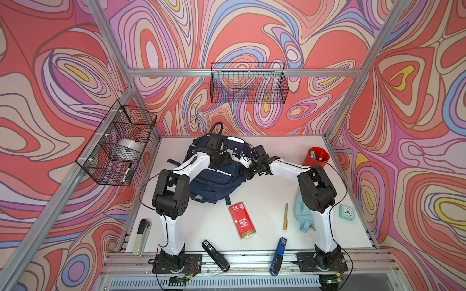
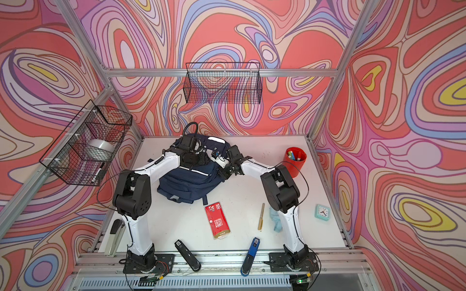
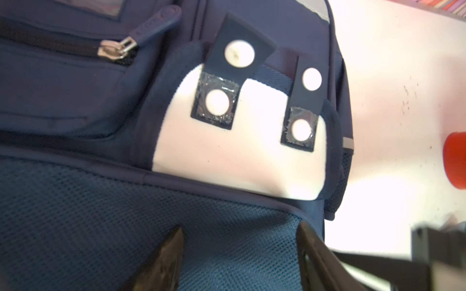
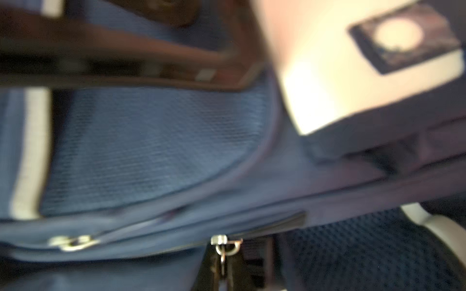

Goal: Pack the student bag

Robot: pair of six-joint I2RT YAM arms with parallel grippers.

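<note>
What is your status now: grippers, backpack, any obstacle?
Left gripper open above navy backpack mesh. Right gripper shut on zipper pull. Red packet, gold pen on table, not yet packed.

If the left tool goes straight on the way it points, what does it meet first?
Most likely the student bag: its blue mesh panel lies right ahead of the open left tool, with the white patch beyond. How near it is, I cannot tell.

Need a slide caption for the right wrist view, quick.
Right gripper pinches a zipper pull on the navy backpack, near its white patch.
</note>
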